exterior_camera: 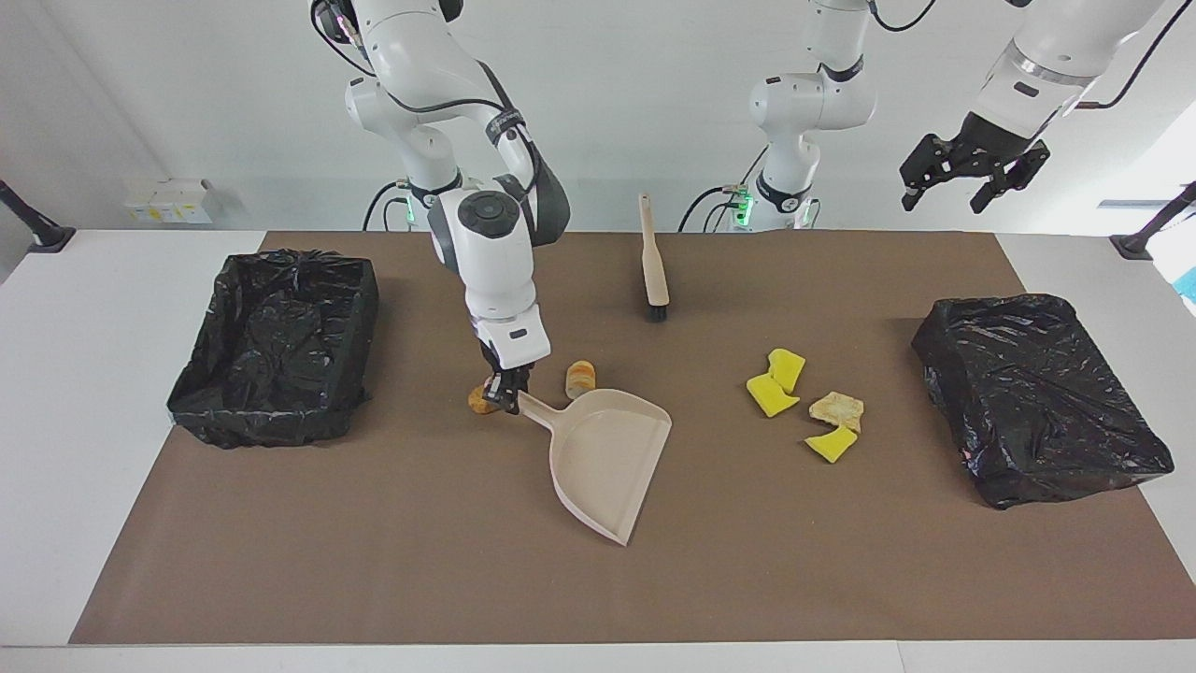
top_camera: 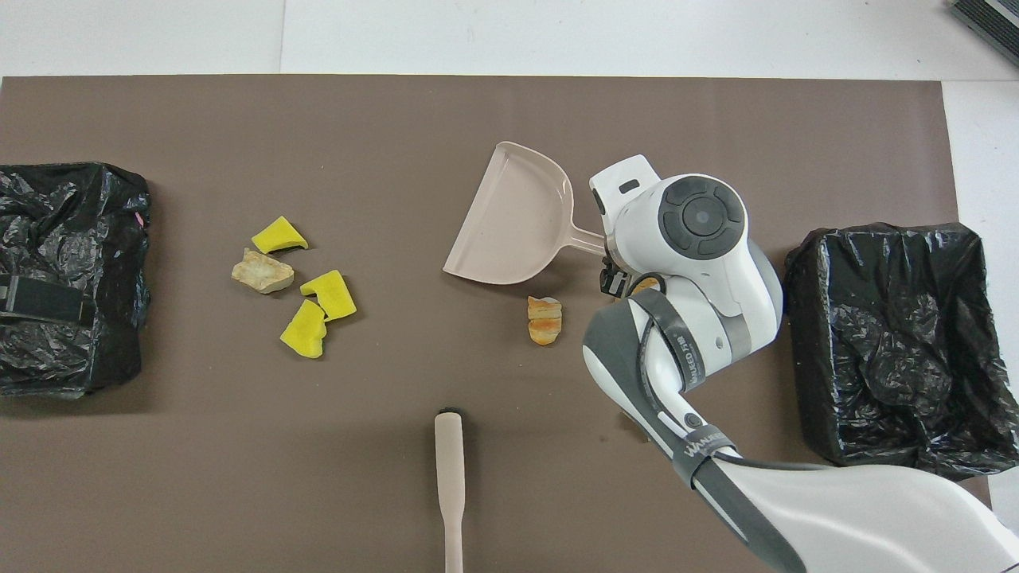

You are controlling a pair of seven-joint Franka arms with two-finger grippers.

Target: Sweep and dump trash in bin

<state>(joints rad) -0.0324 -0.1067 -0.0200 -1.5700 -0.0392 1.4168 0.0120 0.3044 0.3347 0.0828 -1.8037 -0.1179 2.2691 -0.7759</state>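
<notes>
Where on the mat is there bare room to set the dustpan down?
The farthest strip of the brown mat, past the dustpan, is bare, as is the stretch between brush and covered bin. Crowded: the yellow pieces, and around the right gripper.

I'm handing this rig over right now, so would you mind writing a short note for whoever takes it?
Right gripper: shut on the dustpan handle, pan low over mid-table, empty.
Left gripper: open, raised over its end of the table, waiting.
Brush: lying untouched near the robots.
Trash: three yellow pieces and a tan one toward the left arm's end; orange lumps beside the pan handle.
Open bin: toward the right arm's end.
Done: pan picked up. Left: all sweeping and dumping.
</notes>
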